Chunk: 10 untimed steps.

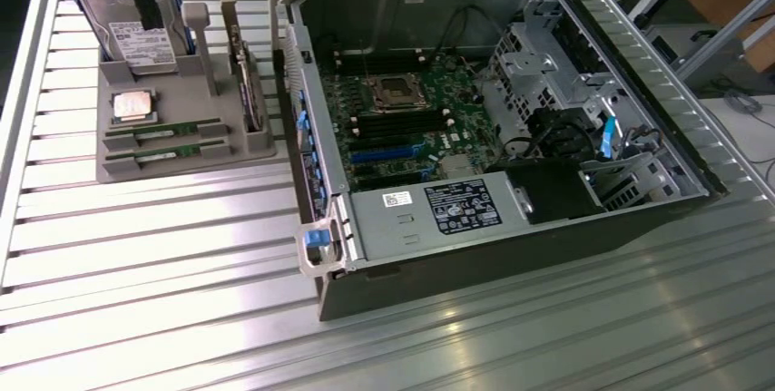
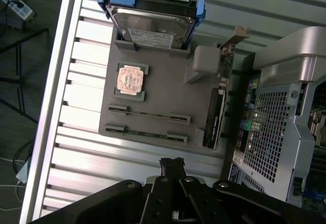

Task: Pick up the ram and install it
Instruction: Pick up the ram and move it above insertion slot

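Two green ram sticks lie in slots of the grey parts holder (image 1: 122, 169), one (image 1: 163, 130) behind the other (image 1: 166, 151) at the exterior view's left. The wrist view looks down on both sticks (image 2: 147, 115) (image 2: 145, 132), lying parallel. My gripper (image 1: 148, 10) hangs above the holder's far end, over the hard drive (image 1: 136, 42), well above the sticks. Its fingers (image 2: 171, 164) are shut together with nothing between them. In the open computer case (image 1: 485, 110) the motherboard's black memory slots (image 1: 394, 125) lie beside the CPU socket (image 1: 394, 92).
The holder also carries a square CPU chip (image 1: 133, 103) and an upright card with a metal bracket (image 1: 246, 83). The case wall (image 1: 290, 92) rises close to the holder's right side. Ribbed aluminium table (image 1: 158, 264) spreads in front of the holder.
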Motion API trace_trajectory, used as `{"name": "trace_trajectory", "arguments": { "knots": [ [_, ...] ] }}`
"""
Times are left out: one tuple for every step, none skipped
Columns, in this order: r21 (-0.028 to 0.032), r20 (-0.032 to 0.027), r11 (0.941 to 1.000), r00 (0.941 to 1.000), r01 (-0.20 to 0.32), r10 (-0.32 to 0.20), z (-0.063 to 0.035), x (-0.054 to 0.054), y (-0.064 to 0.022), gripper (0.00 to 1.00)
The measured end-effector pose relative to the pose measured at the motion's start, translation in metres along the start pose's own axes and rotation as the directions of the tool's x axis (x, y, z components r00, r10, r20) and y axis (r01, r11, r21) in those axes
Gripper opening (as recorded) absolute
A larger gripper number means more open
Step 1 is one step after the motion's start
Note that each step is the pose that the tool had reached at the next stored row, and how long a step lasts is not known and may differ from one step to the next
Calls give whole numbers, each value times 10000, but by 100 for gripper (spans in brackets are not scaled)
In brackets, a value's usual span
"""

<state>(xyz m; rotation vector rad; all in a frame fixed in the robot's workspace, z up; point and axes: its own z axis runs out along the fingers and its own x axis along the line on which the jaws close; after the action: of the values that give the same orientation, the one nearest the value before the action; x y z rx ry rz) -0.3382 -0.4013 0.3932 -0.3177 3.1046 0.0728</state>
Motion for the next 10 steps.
{"name": "trace_trajectory", "arguments": {
  "knots": [
    [0, -2, 10000, 10000, 34, -34, 0, 0, 0, 11],
    [-1, -3, 10000, 10000, 61, -61, 0, 0, 0, 11],
    [-2, -5, 10000, 10000, 90, -90, 0, 0, 0, 11],
    [-2, -5, 9999, 9999, 114, -114, 0, 0, 0, 11],
    [-3, -6, 9999, 9999, 131, -131, 0, 0, 0, 11],
    [-4, -7, 9999, 9999, 144, -144, 0, 0, 0, 11],
    [-4, -9, 9998, 9998, 174, -174, 0, 0, 0, 11],
    [-5, -9, 9998, 9998, 200, -200, 0, 0, 0, 11],
    [-6, -11, 9997, 9997, 229, -229, 0, 0, 0, 11],
    [-6, -11, 9997, 9997, 250, -250, 0, 0, 0, 11]
  ]
}}
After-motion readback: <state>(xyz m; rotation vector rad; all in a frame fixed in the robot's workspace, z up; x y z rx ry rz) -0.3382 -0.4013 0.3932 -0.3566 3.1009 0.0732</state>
